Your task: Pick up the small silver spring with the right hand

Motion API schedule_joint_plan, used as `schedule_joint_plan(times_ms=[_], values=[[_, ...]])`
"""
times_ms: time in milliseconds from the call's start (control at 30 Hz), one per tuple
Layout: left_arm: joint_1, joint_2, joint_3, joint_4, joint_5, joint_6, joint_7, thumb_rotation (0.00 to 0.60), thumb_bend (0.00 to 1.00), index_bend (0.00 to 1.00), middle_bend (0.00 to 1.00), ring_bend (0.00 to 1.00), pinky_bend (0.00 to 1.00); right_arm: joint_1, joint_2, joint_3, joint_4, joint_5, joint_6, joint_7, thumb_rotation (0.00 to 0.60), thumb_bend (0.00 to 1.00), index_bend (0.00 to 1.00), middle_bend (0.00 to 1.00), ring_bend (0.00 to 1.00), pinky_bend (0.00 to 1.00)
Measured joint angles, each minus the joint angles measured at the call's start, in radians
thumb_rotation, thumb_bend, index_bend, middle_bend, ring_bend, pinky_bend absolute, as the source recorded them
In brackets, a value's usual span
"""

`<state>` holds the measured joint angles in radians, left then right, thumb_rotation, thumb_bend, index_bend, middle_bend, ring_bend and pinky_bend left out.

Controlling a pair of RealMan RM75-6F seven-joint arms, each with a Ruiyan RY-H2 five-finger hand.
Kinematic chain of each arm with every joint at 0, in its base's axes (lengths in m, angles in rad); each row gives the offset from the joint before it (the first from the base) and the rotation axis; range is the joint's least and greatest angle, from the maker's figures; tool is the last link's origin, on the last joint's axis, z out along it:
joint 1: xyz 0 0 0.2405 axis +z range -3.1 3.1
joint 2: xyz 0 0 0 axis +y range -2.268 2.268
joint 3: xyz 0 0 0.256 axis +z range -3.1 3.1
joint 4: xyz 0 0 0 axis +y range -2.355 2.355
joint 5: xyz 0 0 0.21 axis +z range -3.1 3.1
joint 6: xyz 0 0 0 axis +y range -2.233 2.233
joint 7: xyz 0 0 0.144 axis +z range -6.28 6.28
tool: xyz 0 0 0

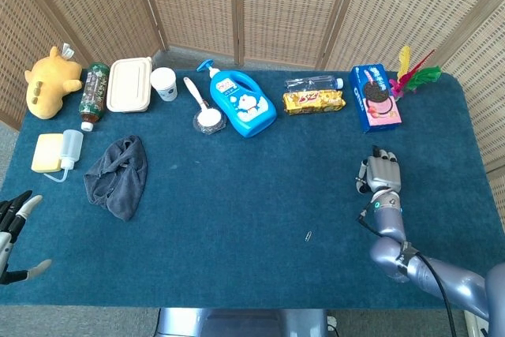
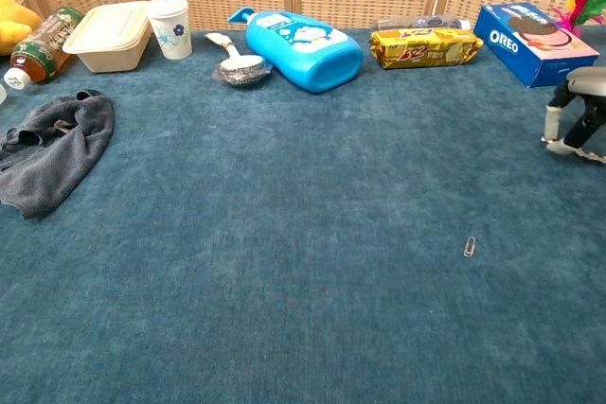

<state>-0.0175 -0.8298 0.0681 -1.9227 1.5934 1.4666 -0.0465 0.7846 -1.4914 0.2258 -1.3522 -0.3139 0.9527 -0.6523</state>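
Observation:
The small silver paper clip lies alone on the blue cloth, toward the front right; the chest view shows the paper clip too. My right hand hovers behind and to the right of it, well apart. In the chest view this right hand sits at the right edge with its fingers pointing down at the cloth, a gap between them and nothing held. My left hand is at the table's front left corner, fingers spread, holding nothing.
Along the back stand an Oreo box, a yellow snack pack, a blue detergent bottle, a spoon, a cup and a lidded box. A grey cloth lies at the left.

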Motion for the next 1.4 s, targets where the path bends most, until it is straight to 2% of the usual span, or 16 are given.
schedule_joint_plan(times_ms=[333,567,767,1033,1400], values=[[0.001,0.000,0.000,0.000,0.002,0.003,0.000,0.600,0.21,0.00,0.00,0.00,0.00,-0.078,0.094,0.015,-0.158,-0.213,-0.020,0.214,0.600,0.44,0.67,0.06,0.00,0.04],[0.002,0.000,0.003,-0.001,0.008,0.004,0.003,0.600,0.21,0.00,0.00,0.00,0.00,-0.149,0.187,0.021,-0.283,-0.409,-0.056,0.395,0.600,0.44,0.69,0.06,0.00,0.04],[0.004,0.000,0.004,-0.001,0.010,0.006,0.002,0.600,0.21,0.00,0.00,0.00,0.00,-0.198,0.252,0.013,-0.359,-0.549,-0.054,0.491,0.600,0.44,0.69,0.07,0.00,0.04],[0.004,-0.002,0.007,-0.003,0.012,0.003,0.009,0.600,0.21,0.00,0.00,0.00,0.00,-0.246,0.316,-0.008,-0.417,-0.695,-0.060,0.615,0.600,0.44,0.69,0.07,0.00,0.04],[0.002,-0.011,0.009,-0.011,0.010,-0.006,0.036,0.600,0.21,0.00,0.00,0.00,0.00,-0.286,0.380,-0.060,-0.432,-0.934,-0.148,0.918,0.600,0.45,0.69,0.07,0.00,0.04]])
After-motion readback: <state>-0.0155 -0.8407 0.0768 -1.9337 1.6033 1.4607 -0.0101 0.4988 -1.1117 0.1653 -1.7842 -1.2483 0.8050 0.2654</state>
